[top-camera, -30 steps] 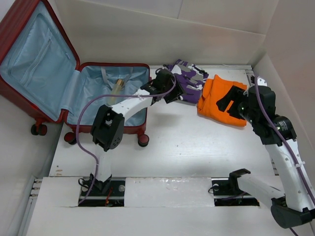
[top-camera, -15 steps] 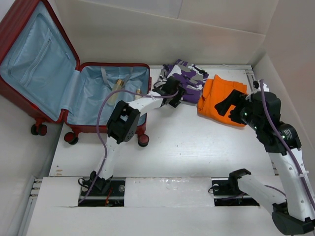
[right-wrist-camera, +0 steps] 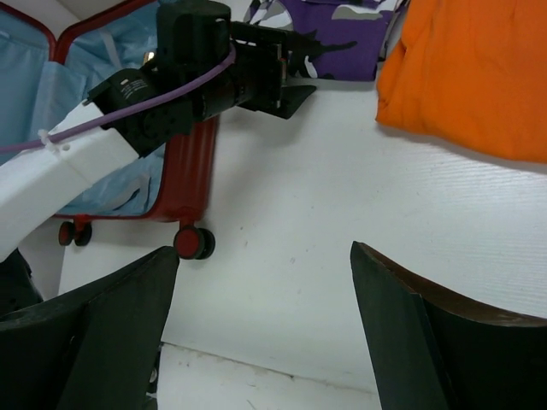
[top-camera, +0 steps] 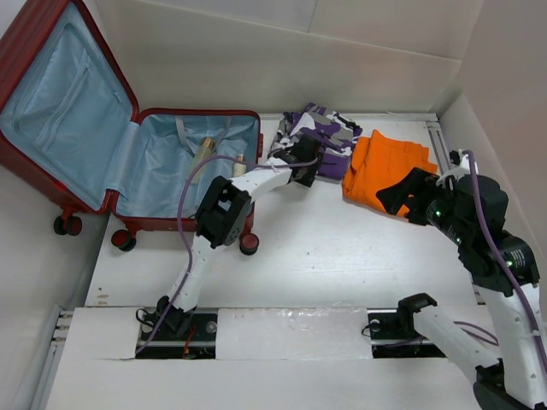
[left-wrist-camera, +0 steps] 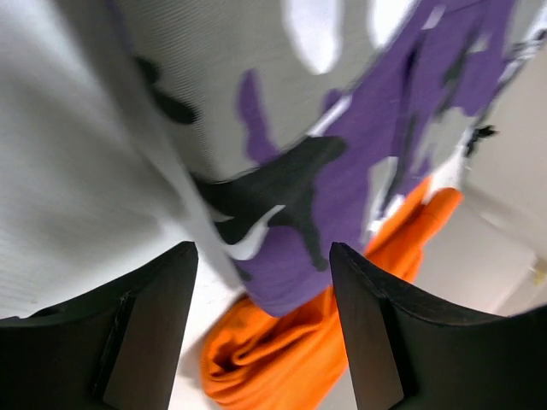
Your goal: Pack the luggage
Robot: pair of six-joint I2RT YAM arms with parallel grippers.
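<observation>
Right, biggest first: the luggage lies open at the far left of the table, with its red lid leaning on the wall and its blue lining showing. The overhead view looks into the base, where a pale bottle-like thing lies on the lining. To its right lie an orange garment and, touching it, a purple camouflage garment. The left gripper sits at the near edge of the purple one. Its own camera fills with that cloth, blurred and close, and its jaws stand apart with fabric showing between them. The right gripper hangs above bare table near the orange garment, jaws spread wide, nothing held. Its camera catches a small dark wheel from the side.
</observation>
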